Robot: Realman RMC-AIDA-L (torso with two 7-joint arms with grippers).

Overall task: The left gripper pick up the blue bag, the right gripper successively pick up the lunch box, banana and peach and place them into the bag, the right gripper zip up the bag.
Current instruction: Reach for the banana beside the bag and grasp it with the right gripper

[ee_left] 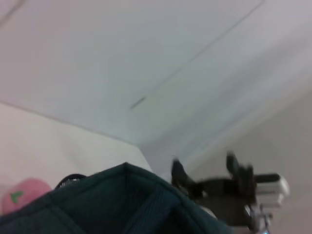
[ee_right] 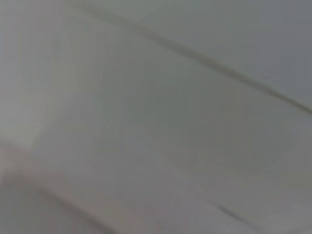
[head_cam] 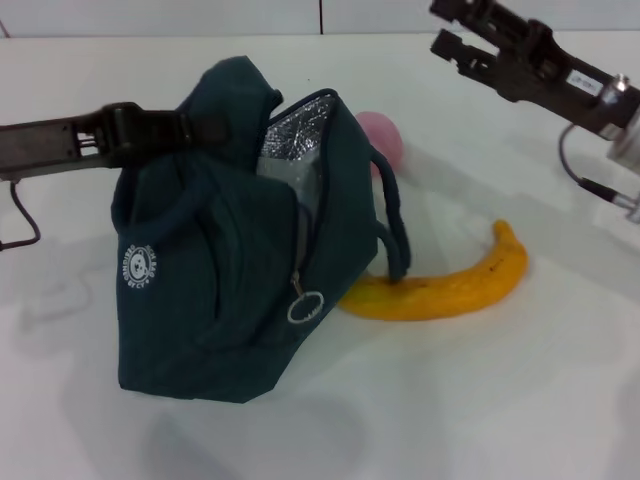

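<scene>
The blue bag (head_cam: 230, 270) stands on the white table, tilted, with its mouth open and the silver lining (head_cam: 295, 135) showing. My left gripper (head_cam: 183, 126) is shut on the bag's top edge at its left side. The banana (head_cam: 450, 285) lies on the table right of the bag, one end under the bag's handle. The pink peach (head_cam: 385, 138) sits behind the bag, partly hidden; it also shows in the left wrist view, peach (ee_left: 19, 195), beside the bag (ee_left: 126, 204). My right gripper (head_cam: 442, 25) hangs open and empty high at the back right, right gripper (ee_left: 204, 165). The lunch box is the blue bag.
The white table (head_cam: 480, 400) extends in front of and to the right of the bag. A zipper pull ring (head_cam: 305, 306) hangs on the bag's front. The right wrist view shows only a blurred grey surface.
</scene>
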